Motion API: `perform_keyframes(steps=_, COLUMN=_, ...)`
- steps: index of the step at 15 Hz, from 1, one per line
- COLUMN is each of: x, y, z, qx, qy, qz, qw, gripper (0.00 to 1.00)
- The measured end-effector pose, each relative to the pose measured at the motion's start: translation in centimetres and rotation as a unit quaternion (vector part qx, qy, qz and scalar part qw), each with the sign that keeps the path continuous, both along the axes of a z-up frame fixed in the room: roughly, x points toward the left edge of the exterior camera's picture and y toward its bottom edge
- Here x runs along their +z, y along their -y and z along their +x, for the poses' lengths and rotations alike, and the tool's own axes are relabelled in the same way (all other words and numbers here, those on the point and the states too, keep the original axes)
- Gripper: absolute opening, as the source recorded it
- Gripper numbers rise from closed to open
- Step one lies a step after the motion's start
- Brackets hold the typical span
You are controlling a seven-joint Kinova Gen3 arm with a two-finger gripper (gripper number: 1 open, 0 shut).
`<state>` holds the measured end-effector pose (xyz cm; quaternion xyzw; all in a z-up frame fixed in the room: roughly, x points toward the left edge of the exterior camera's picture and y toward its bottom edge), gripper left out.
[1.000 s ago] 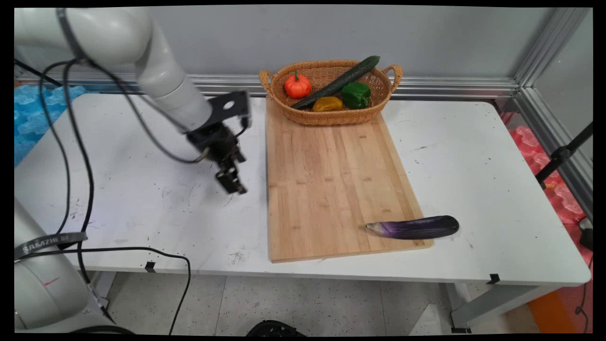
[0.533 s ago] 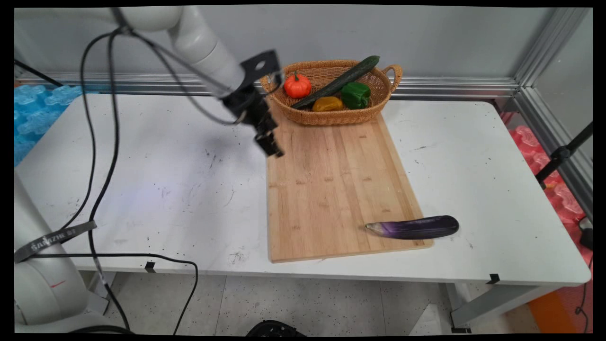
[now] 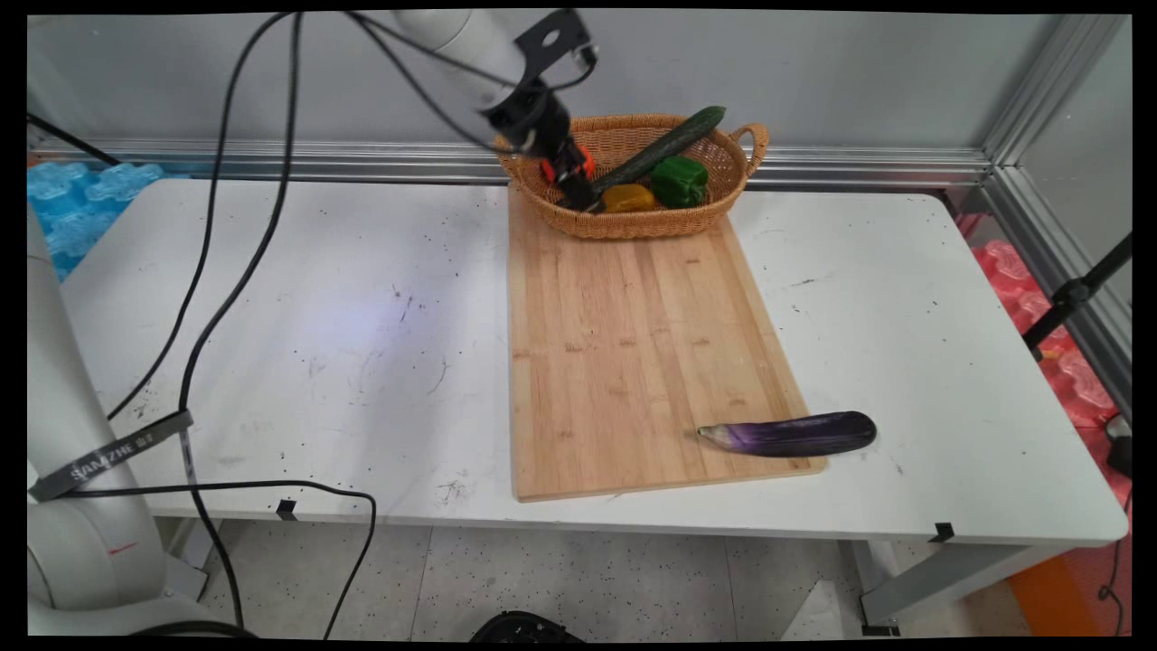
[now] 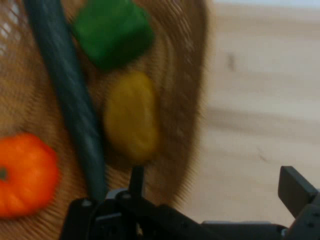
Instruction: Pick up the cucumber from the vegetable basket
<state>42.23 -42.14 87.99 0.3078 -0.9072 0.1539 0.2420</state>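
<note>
Jaws [image 3: 578, 192] apart, over basket [image 3: 633, 221] w/ pumpkin [image 4: 25, 172].

we can read only one text: a grey strap [image 3: 108, 455] round the black cables, lettered roughly "samzhe".

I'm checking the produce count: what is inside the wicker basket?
The basket holds a cucumber, green pepper, yellow pepper and orange pumpkin, which the gripper mostly covers in the main view.
</note>
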Motion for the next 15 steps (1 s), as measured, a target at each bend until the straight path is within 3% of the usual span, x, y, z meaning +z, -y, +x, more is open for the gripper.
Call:
perform_keyframes(steps=8, x=-0.7, y=8.5, z=0.5, qx=0.009, qy=-0.030, qz=-0.037, qw=0.9988, gripper=1.00)
perform_keyframes(steps=15, x=-3.5, y=13.3, z=0.7, qx=0.004, qy=-0.037, qz=-0.046, qw=0.9982, gripper=1.00)
